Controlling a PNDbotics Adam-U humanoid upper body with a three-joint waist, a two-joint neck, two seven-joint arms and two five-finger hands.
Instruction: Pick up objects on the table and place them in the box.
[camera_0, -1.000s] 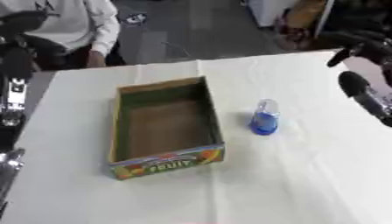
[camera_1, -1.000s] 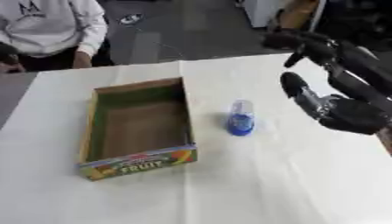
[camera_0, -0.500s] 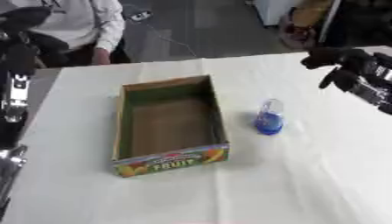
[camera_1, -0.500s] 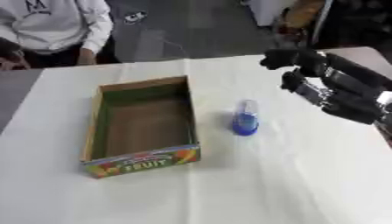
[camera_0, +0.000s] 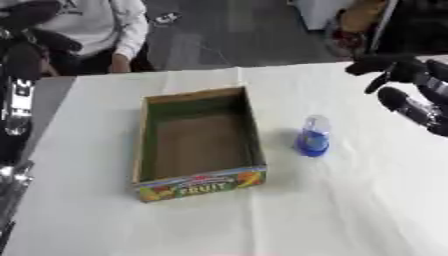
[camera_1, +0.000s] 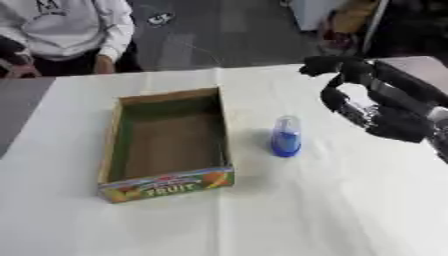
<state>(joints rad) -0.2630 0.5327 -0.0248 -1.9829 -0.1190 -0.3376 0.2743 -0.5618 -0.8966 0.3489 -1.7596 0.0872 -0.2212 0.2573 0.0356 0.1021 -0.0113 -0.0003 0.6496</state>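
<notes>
An open cardboard box with a "FRUIT" label on its front wall lies left of centre on the white table, and nothing shows inside it. A small blue bottle with a clear cap stands upright just right of the box. My right hand hovers above the table to the right of the bottle and a little beyond it. Its dark fingers are spread and relaxed, and it holds nothing. My left arm runs down the left edge of the left eye view, and I cannot make out its hand.
The white cloth covers most of the table, with broad bare areas in front of and to the right of the box. The far table edge borders dark floor. A grey strip lies at the far left.
My right hand has drifted slightly left toward the bottle and turned, with its fingers re-posed. Box and bottle have stayed put; the whole picture has shifted a little.
</notes>
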